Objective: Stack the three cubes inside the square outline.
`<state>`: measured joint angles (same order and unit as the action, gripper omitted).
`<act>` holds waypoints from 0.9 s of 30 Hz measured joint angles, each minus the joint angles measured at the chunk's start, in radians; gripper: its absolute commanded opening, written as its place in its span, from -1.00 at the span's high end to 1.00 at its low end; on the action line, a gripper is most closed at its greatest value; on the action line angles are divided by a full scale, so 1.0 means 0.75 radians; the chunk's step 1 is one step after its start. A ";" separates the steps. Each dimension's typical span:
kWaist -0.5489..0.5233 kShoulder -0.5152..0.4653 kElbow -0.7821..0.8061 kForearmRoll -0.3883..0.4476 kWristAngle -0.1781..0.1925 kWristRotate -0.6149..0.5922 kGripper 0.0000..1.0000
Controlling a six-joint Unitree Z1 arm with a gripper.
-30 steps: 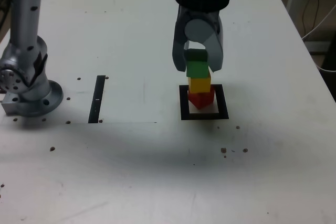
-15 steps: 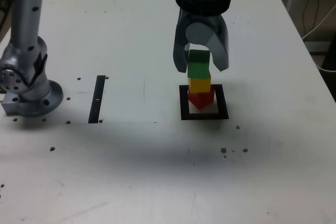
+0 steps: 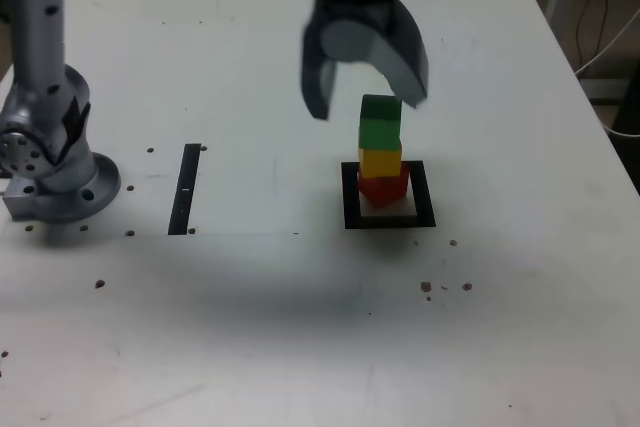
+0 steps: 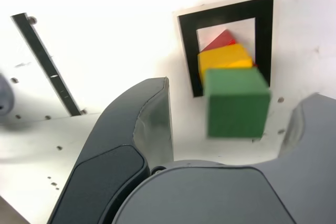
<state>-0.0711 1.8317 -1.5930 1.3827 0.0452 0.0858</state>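
Three cubes stand stacked inside the square outline [image 3: 350, 209]: the red cube [image 3: 384, 188] at the bottom, the yellow cube [image 3: 380, 161] on it, the green cube [image 3: 380, 124] on top. My gripper [image 3: 366, 102] hangs open above and slightly to the exterior view's left of the stack, touching nothing. In the wrist view the green cube [image 4: 236, 102] shows between the spread fingers [image 4: 134, 129], with the yellow cube [image 4: 223, 57], the red cube [image 4: 220, 40] and the outline [image 4: 186, 51] beyond it.
A thin black strip [image 3: 186, 188] lies on the white table [image 3: 300, 327] to the exterior view's left of the outline. The arm's grey base [image 3: 50, 162] stands at the far left. Small dark specks dot the tabletop.
The gripper has risen off the green cube and shifted toward the exterior view's left, jaws spread wider. The stack stays in place.
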 measured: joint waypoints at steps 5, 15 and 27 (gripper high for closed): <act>0.000 -0.161 0.020 0.077 -0.005 0.025 -0.99; 0.000 -0.378 0.289 0.121 -0.016 0.061 -0.99; 0.000 -0.484 0.766 -0.059 0.029 -0.062 -0.99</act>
<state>-0.0710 1.4686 -1.0185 1.3383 0.0671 0.0390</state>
